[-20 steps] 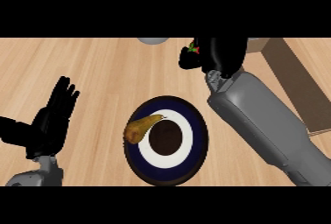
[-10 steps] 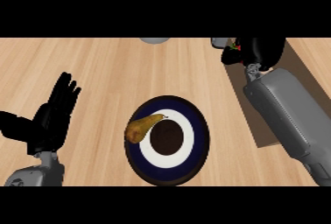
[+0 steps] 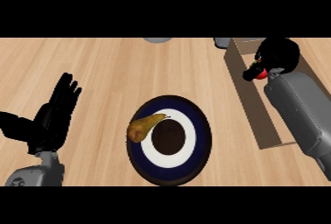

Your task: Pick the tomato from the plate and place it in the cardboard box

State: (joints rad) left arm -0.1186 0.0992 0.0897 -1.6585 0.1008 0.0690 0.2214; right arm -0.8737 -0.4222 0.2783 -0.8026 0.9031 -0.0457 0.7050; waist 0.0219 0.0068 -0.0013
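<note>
My right hand (image 3: 278, 56) hovers over the cardboard box (image 3: 249, 101) at the right, fingers curled round the red tomato (image 3: 261, 73), of which only a small part shows under the hand. The dark blue and white plate (image 3: 194, 151) lies in the middle of the counter with a yellow-brown pear (image 3: 145, 126) on its left rim. My left hand (image 3: 53, 114) rests open at the left, fingers up.
A grey round object (image 3: 157, 40) peeks in at the top edge. A small grey item (image 3: 222, 42) sits by the box's far corner. The wooden counter (image 3: 110, 70) stretches between the plate and the left hand.
My right hand has carried the tomato to the right, from beside the box to over its opening. The left hand, plate and pear have stayed put.
</note>
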